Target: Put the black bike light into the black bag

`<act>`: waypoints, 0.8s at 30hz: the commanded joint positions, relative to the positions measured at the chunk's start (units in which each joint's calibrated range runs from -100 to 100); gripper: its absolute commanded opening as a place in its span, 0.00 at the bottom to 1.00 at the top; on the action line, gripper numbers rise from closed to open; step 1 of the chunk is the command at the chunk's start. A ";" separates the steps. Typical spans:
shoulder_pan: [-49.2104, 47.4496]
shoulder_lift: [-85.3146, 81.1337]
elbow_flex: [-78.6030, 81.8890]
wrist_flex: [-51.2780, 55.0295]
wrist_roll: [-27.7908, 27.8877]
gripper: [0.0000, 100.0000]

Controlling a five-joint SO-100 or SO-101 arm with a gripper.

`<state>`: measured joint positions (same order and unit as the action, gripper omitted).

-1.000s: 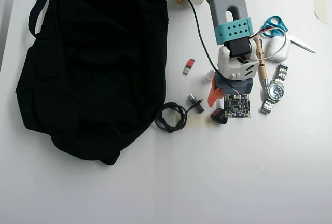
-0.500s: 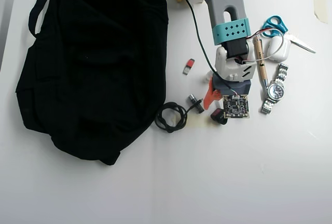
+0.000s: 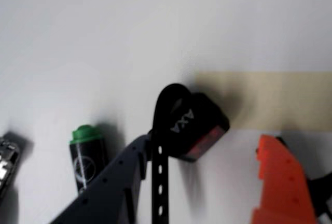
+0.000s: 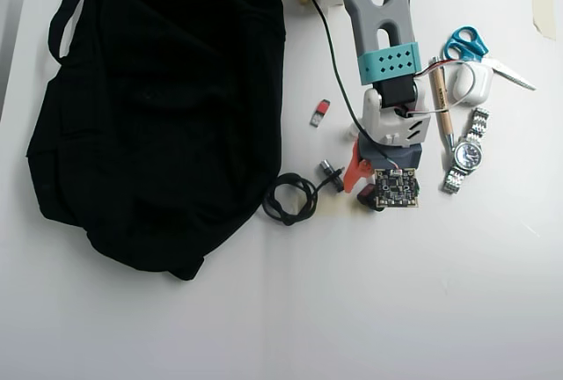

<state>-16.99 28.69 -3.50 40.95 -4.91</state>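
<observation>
Right of the large floppy black fabric bag (image 4: pixel 158 107), the gripper (image 4: pixel 362 188) has slid nearer — open fingers now bracket the small black bike light (image 3: pixel 194 125), ungrasped.

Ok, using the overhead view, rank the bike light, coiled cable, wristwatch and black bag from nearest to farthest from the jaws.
1. Bike light, right at the gripper.
2. Coiled cable, left of it; wristwatch, right of it. Too close to call.
3. Black bag, far left.
</observation>
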 commanded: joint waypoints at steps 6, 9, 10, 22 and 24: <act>0.76 -0.23 -3.96 -0.98 0.24 0.26; 0.76 -0.14 -3.96 -0.98 0.24 0.26; 0.76 0.19 -3.96 -0.98 0.24 0.26; 1.28 4.75 -9.08 -1.07 0.29 0.26; 1.28 4.75 -9.08 -0.98 0.29 0.26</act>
<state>-16.33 34.03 -9.73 40.69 -4.96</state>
